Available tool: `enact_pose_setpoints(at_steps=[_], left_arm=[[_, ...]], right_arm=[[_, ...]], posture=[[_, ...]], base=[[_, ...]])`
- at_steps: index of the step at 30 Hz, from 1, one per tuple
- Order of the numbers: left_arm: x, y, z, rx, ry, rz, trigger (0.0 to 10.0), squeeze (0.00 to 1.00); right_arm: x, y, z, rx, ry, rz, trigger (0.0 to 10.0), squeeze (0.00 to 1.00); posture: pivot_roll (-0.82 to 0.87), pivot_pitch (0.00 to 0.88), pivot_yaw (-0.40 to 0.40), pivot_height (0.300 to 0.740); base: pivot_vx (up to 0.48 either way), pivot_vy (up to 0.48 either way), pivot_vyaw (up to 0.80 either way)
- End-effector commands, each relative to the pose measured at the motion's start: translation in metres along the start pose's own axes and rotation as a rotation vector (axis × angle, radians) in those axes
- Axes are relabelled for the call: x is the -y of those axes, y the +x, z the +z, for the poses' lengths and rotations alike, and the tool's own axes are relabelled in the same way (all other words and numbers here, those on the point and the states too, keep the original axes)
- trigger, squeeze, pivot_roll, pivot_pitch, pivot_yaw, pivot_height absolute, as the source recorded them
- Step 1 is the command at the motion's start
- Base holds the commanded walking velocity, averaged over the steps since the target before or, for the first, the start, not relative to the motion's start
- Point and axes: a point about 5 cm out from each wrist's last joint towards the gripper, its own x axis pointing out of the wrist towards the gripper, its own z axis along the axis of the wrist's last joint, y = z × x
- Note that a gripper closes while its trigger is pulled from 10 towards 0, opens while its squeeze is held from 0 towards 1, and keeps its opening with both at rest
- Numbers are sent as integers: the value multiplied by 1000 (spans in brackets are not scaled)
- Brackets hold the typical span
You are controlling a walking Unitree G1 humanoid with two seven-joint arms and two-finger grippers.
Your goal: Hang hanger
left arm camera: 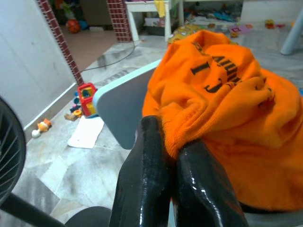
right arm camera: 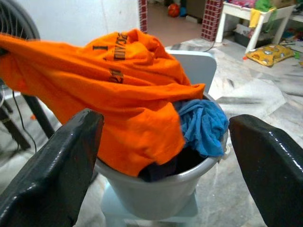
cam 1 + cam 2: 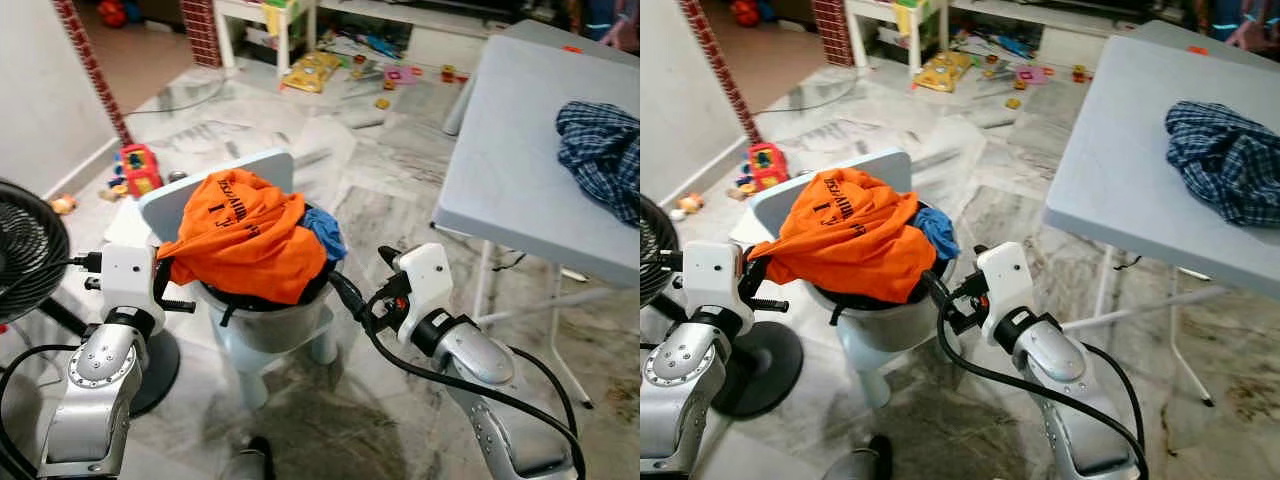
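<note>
An orange shirt [image 3: 245,235] with dark lettering is heaped over a grey bucket [image 3: 270,325] that stands on a small pale-blue chair [image 3: 215,185]. A blue cloth [image 3: 322,232] lies in the bucket under the shirt's right side. My left gripper [image 1: 173,137] is at the bucket's left side, shut on the shirt's hem, with orange fabric pinched between the black fingers [image 1: 147,179]. My right gripper [image 3: 360,272] hovers open just right of the bucket, its fingers [image 2: 57,161] spread wide and holding nothing.
A grey folding table [image 3: 510,170] stands at the right with a blue plaid shirt [image 3: 605,150] on it. A black fan [image 3: 25,250] is close by at the left. Toys [image 3: 138,170] and clutter litter the marble floor behind the chair.
</note>
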Motion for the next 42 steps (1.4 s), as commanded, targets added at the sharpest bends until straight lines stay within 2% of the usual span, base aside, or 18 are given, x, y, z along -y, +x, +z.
enact_pose_setpoints(at_steps=[1,12,17,25,35,42], left_arm=[[-2,-2,2,1,8,1,0,0],[1,-2,1,-9,-3,-12,0,0],[5,-1,1,-6,-12,-28,0,0],[8,-1,0,-12,-11,-30,0,0],[11,-1,-3,-21,-16,-37,0,0],[13,-1,-5,-30,-20,-33,0,0]], right_arm=[[-1,0,2,13,-5,6,10000,0],[-1,0,1,8,-9,1,10000,0],[-1,-1,2,12,-24,5,10000,0],[0,-2,3,15,-27,4,10000,0],[1,-3,4,11,-33,2,10000,0],[0,-4,4,8,-34,2,10000,0]], posture=[[-85,132,-3,740],[-90,134,-3,740],[-95,138,-5,740],[-98,141,-8,740],[-104,145,-13,740],[-106,148,-15,740]], base=[[0,0,525],[0,0,48],[313,0,0],[411,0,463],[406,0,0],[126,0,0]])
